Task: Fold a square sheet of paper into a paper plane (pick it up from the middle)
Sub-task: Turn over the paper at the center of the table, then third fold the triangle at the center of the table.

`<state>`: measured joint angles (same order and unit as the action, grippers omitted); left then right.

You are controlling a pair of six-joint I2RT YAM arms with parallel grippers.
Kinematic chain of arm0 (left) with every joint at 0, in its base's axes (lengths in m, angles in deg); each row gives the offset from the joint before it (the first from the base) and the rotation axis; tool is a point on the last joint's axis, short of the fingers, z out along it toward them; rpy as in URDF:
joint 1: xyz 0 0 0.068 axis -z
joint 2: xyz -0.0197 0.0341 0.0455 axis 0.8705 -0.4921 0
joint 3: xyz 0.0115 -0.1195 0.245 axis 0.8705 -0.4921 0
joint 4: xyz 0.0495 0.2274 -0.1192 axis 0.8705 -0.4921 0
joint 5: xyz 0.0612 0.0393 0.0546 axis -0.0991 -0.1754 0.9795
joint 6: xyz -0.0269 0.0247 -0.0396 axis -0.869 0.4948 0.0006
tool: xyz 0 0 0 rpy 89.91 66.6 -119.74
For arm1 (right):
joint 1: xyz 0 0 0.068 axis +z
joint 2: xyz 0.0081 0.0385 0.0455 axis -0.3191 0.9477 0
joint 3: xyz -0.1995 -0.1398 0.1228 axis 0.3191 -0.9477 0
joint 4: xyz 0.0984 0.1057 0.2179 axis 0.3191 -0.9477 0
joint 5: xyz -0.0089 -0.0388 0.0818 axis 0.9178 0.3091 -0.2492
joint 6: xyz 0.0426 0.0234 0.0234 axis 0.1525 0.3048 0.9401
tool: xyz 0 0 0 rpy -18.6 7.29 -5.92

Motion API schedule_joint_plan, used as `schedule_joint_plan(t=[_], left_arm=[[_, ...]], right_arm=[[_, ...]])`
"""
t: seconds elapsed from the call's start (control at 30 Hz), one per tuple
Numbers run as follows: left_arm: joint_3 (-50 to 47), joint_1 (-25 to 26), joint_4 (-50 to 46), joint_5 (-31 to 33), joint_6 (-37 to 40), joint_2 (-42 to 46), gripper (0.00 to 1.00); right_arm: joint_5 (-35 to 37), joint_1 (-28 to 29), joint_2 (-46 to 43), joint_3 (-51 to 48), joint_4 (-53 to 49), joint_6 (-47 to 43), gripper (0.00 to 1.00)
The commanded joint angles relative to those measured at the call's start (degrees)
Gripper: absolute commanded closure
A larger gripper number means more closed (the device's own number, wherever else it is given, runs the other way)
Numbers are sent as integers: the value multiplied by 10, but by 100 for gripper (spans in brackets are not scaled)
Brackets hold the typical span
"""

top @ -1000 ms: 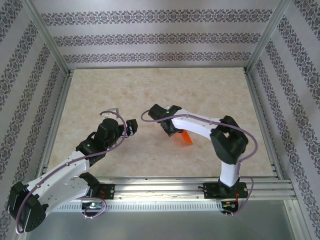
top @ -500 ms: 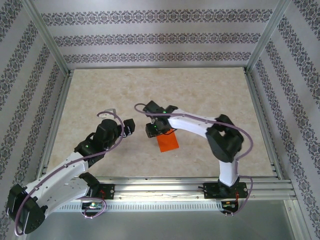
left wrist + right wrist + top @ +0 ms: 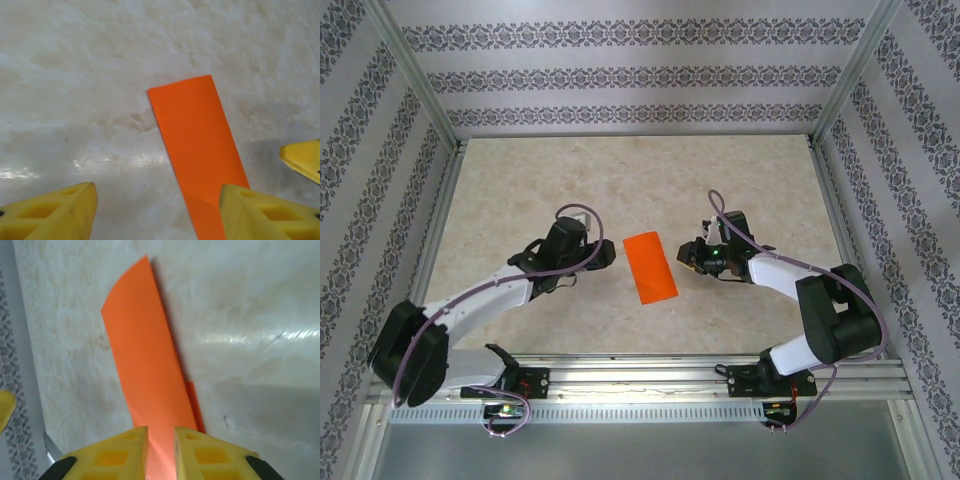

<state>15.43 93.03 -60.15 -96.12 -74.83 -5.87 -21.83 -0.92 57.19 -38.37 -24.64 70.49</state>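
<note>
Though folded narrow, the square sheet of paper (image 3: 650,266) runs near-to-far.

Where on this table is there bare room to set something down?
The far half of the table, up to the back wall, is bare. So is the near strip between the orange sheet and the front rail. The middle is crowded: left pincer and right pincer flank the sheet closely.

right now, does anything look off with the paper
Yes: the square sheet of paper, folded in half on the table, is not flat. Its top layer bows upward and a strip of the lower layer peeks out along one edge, so the halves look misaligned.
</note>
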Motion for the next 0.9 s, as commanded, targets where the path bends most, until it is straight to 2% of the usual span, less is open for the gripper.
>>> schedule_joint_plan(t=[0.0,0.27,0.87], left_arm=[[22,-7,15,-55,-51,-42,36],[45,-7,67,-137,-79,-120,40],[40,-7,101,-172,-107,-169,42]], right_arm=[[-47,14,3,-5,55,16,85],[-44,38,58,17,34,5,90],[-41,54,161,61,27,0,88]])
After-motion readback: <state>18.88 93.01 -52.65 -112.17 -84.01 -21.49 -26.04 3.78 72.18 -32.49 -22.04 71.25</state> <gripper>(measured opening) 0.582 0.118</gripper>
